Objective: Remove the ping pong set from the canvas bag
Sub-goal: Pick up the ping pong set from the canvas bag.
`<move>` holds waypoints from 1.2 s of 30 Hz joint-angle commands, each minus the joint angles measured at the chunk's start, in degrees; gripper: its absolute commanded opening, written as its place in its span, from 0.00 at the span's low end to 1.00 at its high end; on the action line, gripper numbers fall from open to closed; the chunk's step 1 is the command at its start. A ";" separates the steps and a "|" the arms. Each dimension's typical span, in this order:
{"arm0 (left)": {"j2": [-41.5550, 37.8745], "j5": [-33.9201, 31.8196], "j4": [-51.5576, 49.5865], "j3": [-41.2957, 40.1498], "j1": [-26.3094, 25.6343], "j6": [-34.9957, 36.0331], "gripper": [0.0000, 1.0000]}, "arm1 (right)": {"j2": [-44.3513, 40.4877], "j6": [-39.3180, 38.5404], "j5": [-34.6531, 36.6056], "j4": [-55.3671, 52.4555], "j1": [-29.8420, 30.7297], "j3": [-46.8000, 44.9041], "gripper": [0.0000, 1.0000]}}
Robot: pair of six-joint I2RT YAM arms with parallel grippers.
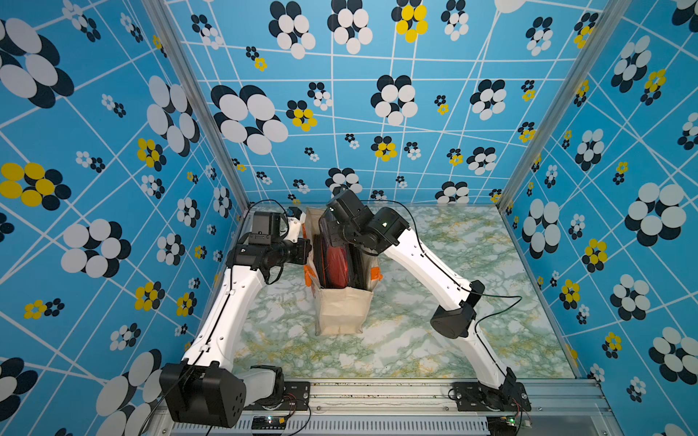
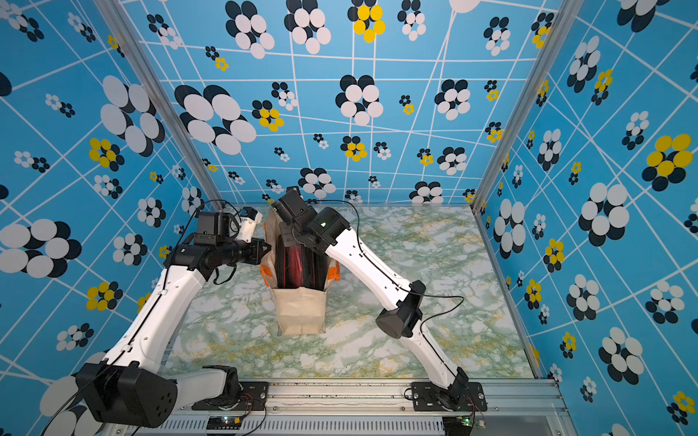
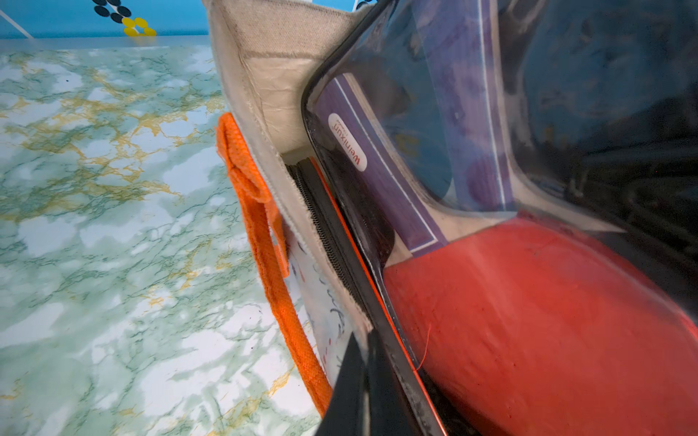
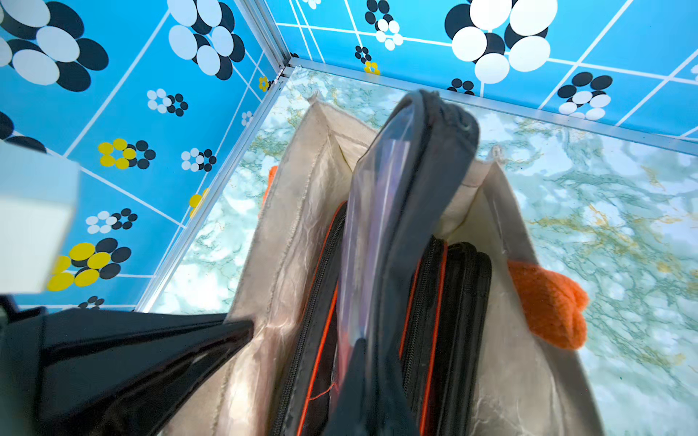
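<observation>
Marble-patterned desk (image 1: 434,339): boxy cream canvas bag (image 1: 342,313), orange handles (image 1: 309,277), stands upright left of centre. Left pincer (image 3: 357,366) clenches its rim; right pincer (image 4: 360,362) grasps the clear-fronted ping pong set (image 1: 334,260) protruding from it.

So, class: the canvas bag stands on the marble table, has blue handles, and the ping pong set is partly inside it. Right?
The handles are orange, not blue; the right wrist view shows it. Otherwise yes: the canvas bag stands on the marble table with the ping pong set partly inside.
</observation>
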 commanded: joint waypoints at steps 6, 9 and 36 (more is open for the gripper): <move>0.51 -0.80 2.24 0.98 0.01 1.31 0.00 | -6.89 -3.57 3.55 5.86 0.21 2.23 0.00; 0.62 -0.75 2.09 1.08 0.01 1.44 0.00 | -9.67 -4.71 4.45 6.65 0.21 2.28 0.00; -0.18 -1.85 2.51 -0.33 0.03 2.56 0.00 | -17.30 -12.06 8.38 14.50 -1.34 2.58 0.00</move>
